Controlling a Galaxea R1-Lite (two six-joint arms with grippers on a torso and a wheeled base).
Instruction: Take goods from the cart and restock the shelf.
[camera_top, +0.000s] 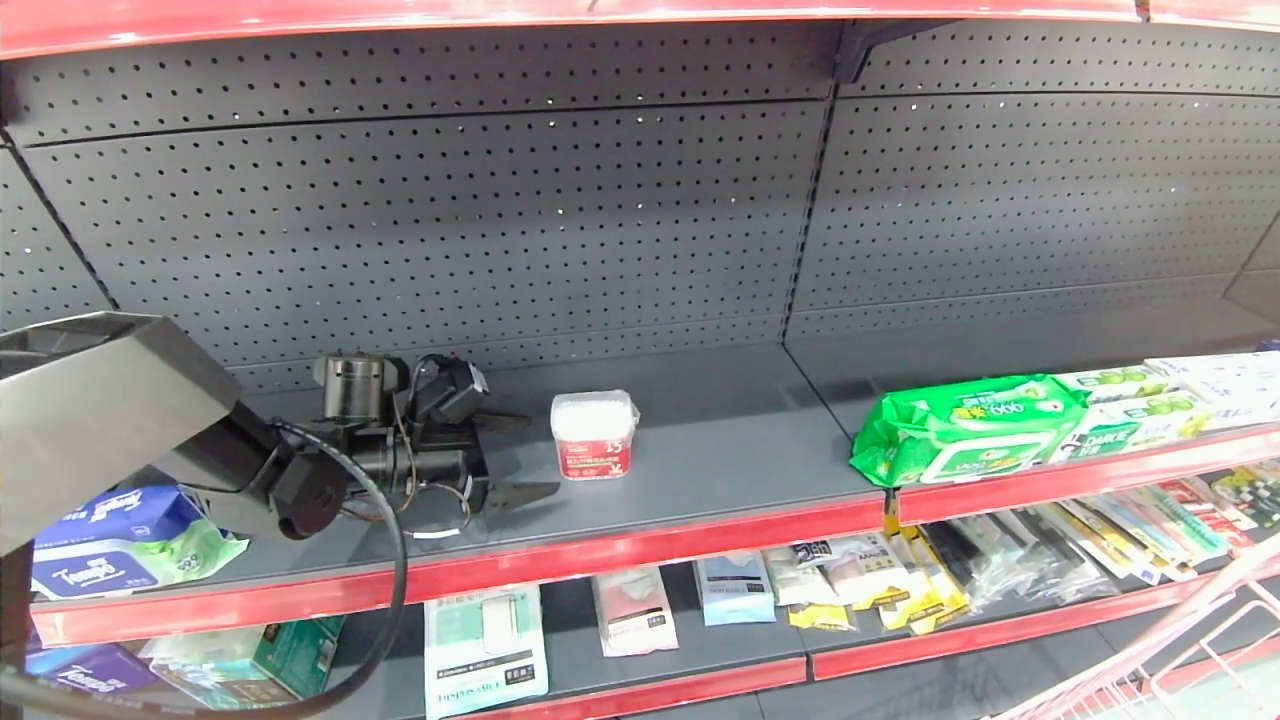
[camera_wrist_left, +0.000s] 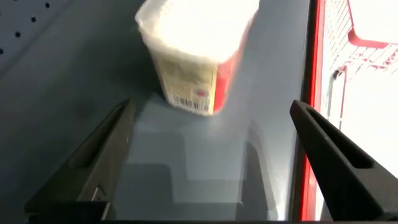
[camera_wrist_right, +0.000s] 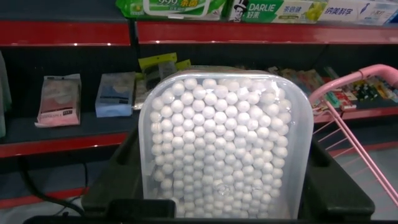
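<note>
A clear tub of cotton swabs (camera_top: 593, 435) with a red label stands upright on the grey shelf (camera_top: 730, 440). My left gripper (camera_top: 538, 456) lies low on that shelf just left of the tub, open, its fingertips level with the tub's near side. In the left wrist view the same tub (camera_wrist_left: 196, 56) stands just beyond the spread fingers (camera_wrist_left: 93, 168) of the left gripper (camera_wrist_left: 211, 104). My right gripper (camera_wrist_right: 225, 149) is shut on a second tub of cotton swabs (camera_wrist_right: 224, 124), held in front of the lower shelves.
A green pack of wet wipes (camera_top: 965, 425) and toothpaste boxes (camera_top: 1130, 400) lie on the shelf's right section. Tissue packs (camera_top: 120, 540) sit at the far left. Sachets and packets (camera_top: 850, 585) fill the lower shelf. A pink cart (camera_top: 1180, 650) stands at lower right.
</note>
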